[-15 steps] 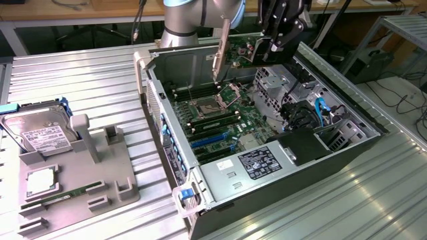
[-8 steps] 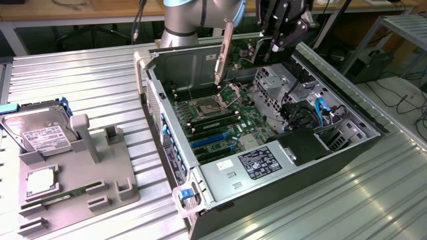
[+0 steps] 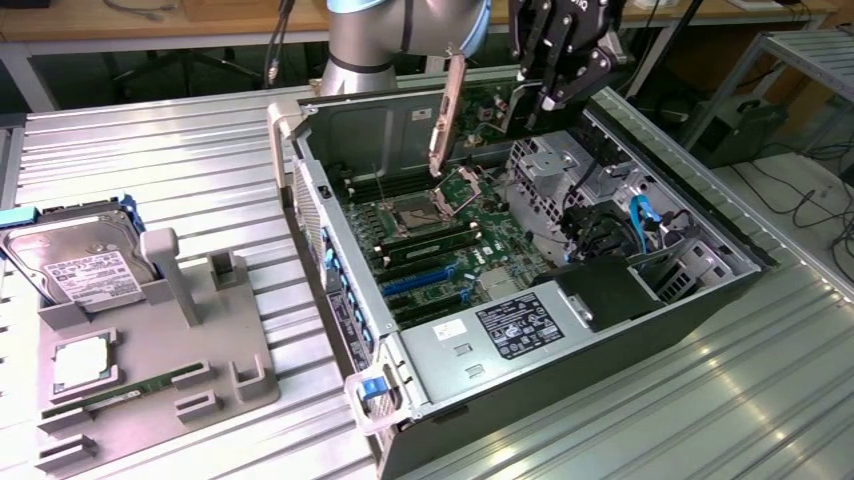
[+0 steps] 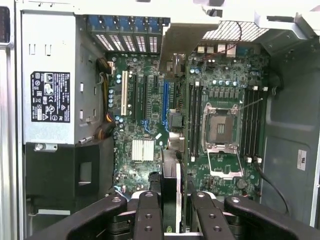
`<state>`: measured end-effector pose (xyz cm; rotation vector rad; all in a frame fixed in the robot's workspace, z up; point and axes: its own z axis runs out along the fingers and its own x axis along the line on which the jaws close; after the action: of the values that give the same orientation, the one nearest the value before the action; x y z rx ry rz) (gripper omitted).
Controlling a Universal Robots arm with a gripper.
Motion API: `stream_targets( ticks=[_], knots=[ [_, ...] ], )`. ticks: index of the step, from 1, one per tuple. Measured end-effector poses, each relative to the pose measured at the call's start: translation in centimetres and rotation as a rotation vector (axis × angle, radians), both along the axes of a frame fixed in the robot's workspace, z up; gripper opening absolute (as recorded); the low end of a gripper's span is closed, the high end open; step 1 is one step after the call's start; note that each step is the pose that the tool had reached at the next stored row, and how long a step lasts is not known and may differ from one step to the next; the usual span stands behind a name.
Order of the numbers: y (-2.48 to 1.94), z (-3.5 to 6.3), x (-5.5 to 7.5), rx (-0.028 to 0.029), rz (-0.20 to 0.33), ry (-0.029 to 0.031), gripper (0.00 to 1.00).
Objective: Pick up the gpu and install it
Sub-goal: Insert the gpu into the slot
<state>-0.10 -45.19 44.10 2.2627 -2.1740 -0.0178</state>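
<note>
Above the open case, our tool pinches the gpu edge-on over the motherboard, and we judge it best kept upright and parallel to the blue slot

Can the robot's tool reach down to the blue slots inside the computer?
Probably yes. The computer case lies open upward, and nothing seems to cover the blue slots. The tool hangs above the case, shut on the gpu, so the card would arrive first.
</note>
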Motion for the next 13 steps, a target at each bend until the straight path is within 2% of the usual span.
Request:
stream_targets(
  ticks=[13],
  knots=[
    [0.0, -1.55, -0.8, 0.0003, 0.0, -0.0001, 0.27]
  ],
)
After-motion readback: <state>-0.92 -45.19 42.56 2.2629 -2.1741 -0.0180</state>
